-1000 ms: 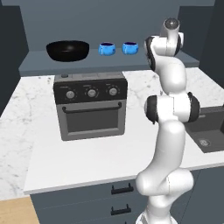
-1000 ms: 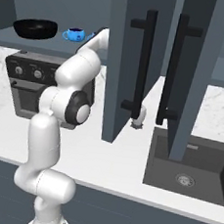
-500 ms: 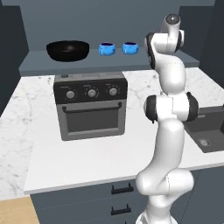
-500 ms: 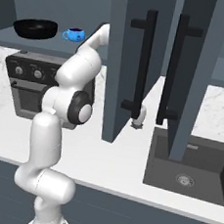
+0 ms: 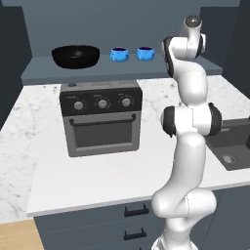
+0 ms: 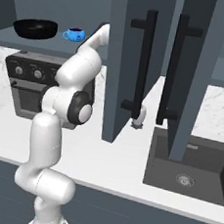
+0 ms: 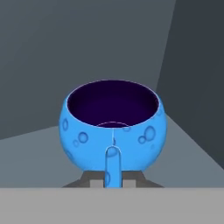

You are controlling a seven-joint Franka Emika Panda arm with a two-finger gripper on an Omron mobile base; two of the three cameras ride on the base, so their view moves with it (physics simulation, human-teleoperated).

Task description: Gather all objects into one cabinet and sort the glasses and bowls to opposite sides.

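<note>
Your gripper sits right at the blue cup, handle pointing back between the fingertips; whether they're pinching it, you can't tell. The cup rests near the cabinet shelf's right wall.

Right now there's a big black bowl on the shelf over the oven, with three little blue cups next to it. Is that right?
Not quite. In the left base view the black bowl sits on the shelf above the oven, but only two blue cups stand beside it, not three.
</note>
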